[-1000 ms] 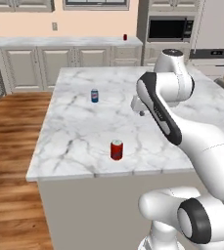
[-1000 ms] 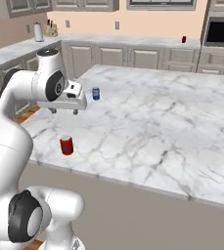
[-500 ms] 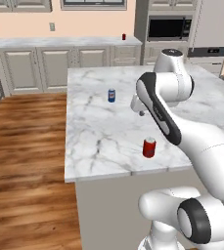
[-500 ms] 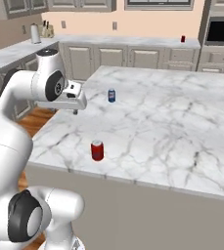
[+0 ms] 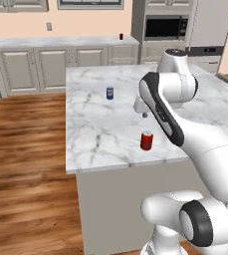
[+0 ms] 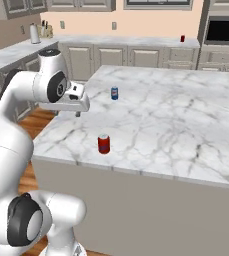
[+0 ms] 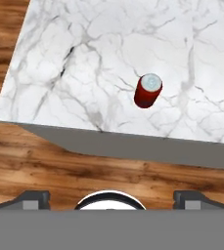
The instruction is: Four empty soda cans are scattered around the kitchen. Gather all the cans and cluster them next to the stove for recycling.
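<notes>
A red soda can [image 5: 146, 141] [image 6: 104, 144] stands upright near the front edge of the marble island [image 5: 100, 144]. From above, in the hand view, its silvery top shows on the red soda can [image 7: 148, 91]. Farther back on the island stands a blue can [image 5: 110, 93] [image 6: 114, 93]. Another red can [image 5: 121, 36] [image 6: 182, 38] sits on the back counter. My gripper [image 5: 143, 112] [image 6: 78, 112] [image 7: 111, 199] hangs open and empty above the island's near edge, well above the red can and apart from it. The stove is out of view.
A built-in microwave [image 5: 165, 27] and a fridge [image 5: 212, 25] stand behind the island at the right. Panelled cabinets [image 5: 36, 67] line the back wall. Wood floor [image 5: 26, 164] lies left of and in front of the island. A paper-towel roll [image 6: 34, 34] stands on the left counter.
The island has slid to the right in both base views, so the base has moved. The arm keeps its pose, the gripper stays open, and the cans have not moved on the island.
</notes>
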Tool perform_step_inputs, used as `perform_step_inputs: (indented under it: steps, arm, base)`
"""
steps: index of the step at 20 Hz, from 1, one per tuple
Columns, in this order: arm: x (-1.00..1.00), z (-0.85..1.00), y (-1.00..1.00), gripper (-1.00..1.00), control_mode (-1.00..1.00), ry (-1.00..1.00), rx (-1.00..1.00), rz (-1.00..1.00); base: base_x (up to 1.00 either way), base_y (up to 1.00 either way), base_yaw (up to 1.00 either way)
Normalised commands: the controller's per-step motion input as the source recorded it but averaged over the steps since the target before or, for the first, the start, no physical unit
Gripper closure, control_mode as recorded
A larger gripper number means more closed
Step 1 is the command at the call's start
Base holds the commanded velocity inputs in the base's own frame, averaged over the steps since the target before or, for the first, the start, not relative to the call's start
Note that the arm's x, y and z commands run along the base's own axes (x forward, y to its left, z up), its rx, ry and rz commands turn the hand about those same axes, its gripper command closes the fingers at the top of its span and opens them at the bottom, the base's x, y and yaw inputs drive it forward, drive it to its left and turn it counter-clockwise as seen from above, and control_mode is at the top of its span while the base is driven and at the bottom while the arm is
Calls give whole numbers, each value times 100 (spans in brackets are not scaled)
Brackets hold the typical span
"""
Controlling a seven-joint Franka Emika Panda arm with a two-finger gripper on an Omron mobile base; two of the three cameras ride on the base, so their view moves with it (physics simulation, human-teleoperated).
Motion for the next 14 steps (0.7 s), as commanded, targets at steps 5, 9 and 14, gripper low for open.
perform_step_inputs:
  steps: [5, 9, 14]
  arm:
    - [3, -13, 0, -100, -100, 6, -2, 0]
    - [36, -15, -1, -100, -100, 24, 0, 0]
    - [12, -7, -3, -100, -100, 11, 0, 0]
  base:
    - [-5, 1, 0]
    - [0, 0, 0]
    - [0, 0, 0]
